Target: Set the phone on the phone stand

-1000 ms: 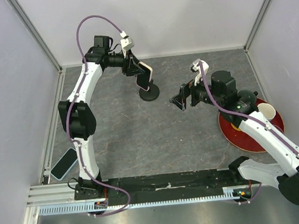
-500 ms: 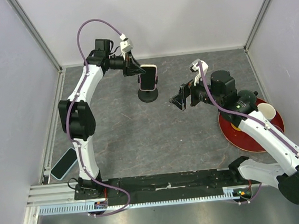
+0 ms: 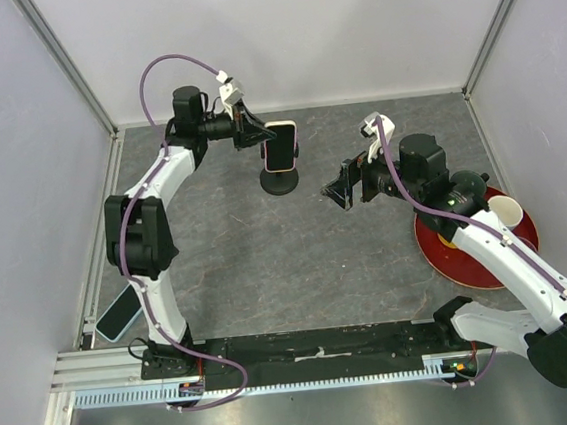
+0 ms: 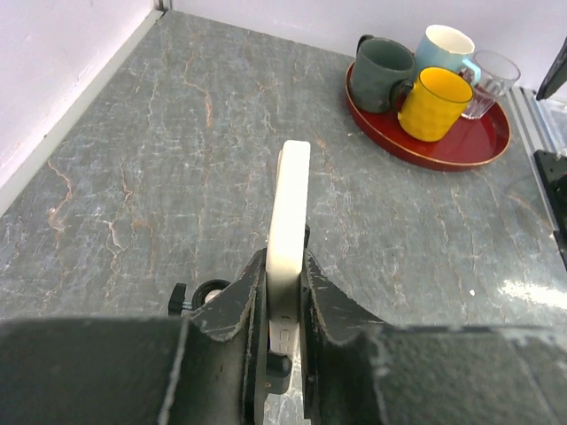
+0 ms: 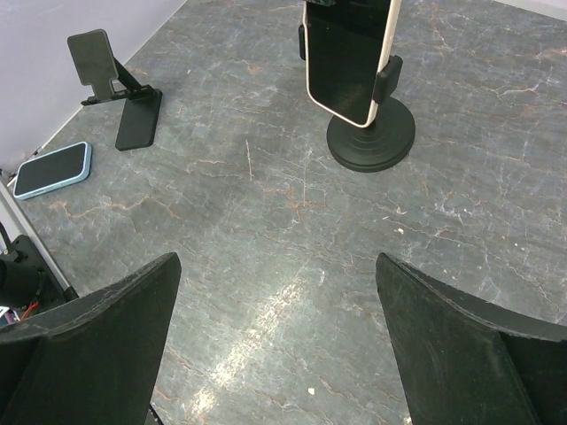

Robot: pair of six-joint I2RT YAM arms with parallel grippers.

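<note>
The left arm (image 3: 159,174) and right arm (image 3: 514,256) have white link shells and black joint housings. A purple cable (image 3: 170,58) runs along each. A white wrist module (image 3: 228,84) is fitted. The left hand (image 4: 283,301) and right hand (image 5: 279,328) have matte black fingers (image 5: 97,345).

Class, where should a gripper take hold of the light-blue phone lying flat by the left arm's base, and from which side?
Probably across the two long edges of the light-blue phone, near mid-length, coming straight down from above. It lies flat, screen up, so only its narrow width offers opposing sides to pinch.
</note>
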